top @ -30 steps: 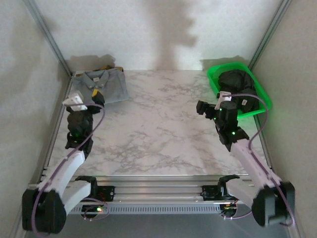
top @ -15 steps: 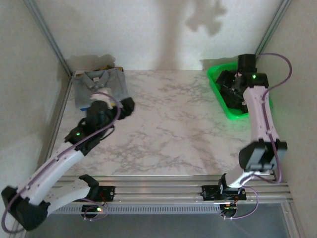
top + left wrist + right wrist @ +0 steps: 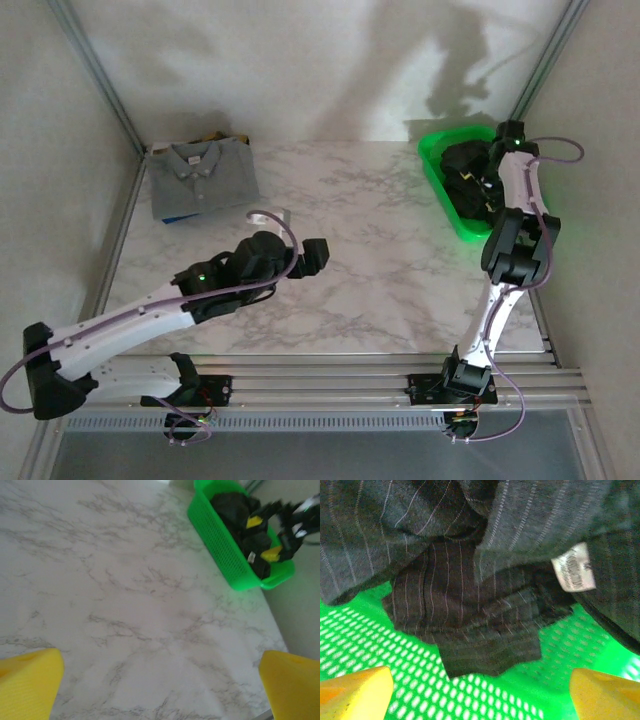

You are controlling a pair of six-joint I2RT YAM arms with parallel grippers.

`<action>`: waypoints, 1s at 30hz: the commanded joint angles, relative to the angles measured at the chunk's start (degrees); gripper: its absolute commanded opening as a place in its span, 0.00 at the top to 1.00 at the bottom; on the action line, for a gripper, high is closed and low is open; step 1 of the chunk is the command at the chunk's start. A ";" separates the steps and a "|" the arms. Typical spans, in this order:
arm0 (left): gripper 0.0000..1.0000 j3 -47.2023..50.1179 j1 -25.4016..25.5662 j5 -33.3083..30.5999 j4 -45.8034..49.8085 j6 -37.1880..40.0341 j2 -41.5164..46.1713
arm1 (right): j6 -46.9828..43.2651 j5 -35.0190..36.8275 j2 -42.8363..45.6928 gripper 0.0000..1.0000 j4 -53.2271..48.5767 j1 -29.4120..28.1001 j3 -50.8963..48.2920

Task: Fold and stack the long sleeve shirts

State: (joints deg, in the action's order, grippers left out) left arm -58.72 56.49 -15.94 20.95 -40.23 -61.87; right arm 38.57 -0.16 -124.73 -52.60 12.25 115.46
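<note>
Green basket (image 3: 395,645) underneath; dark striped shirt (image 3: 470,615) bunched just ahead of my right gripper (image 3: 480,692), fingers spread; white tag (image 3: 574,573) unreadable.

black shirt (image 3: 470,605): pinstriped woven cloth | basket (image 3: 370,635): perforated glossy plastic | table (image 3: 125,605): smooth, marbled

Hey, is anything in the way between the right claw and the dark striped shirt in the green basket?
Nothing visible. The right claw hangs open just above the crumpled dark striped shirt in the green basket, and no other object lies between its yellow fingertips and the cloth.
</note>
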 commanded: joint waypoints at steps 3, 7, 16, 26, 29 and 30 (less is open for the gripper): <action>0.01 -0.25 -0.06 -5.00 6.27 -3.00 6.60 | 5.05 -0.44 -6.39 0.12 -0.18 -0.15 5.01; 0.01 -0.17 -0.41 -7.30 8.46 -3.98 9.43 | 9.03 -1.02 -8.69 0.22 0.65 -0.20 2.33; 0.01 1.41 -3.27 -5.63 4.99 -2.24 9.39 | 12.15 -6.41 -5.57 1.00 6.94 -0.56 4.18; 0.01 1.53 -14.91 6.02 -5.95 2.27 1.89 | 10.92 -11.99 9.32 1.00 13.06 -2.08 13.86; 0.00 -0.82 -17.99 8.97 -9.13 3.71 -1.21 | 11.26 -16.88 14.61 1.00 18.74 -3.45 12.64; 0.01 -1.90 -18.91 9.60 -9.59 4.07 -2.28 | 11.56 -18.07 16.33 1.00 20.66 -3.91 12.23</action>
State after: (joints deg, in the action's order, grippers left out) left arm -58.11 39.42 -11.03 16.32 -38.68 -62.24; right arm 49.36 -11.92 -113.71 -39.53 10.02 126.67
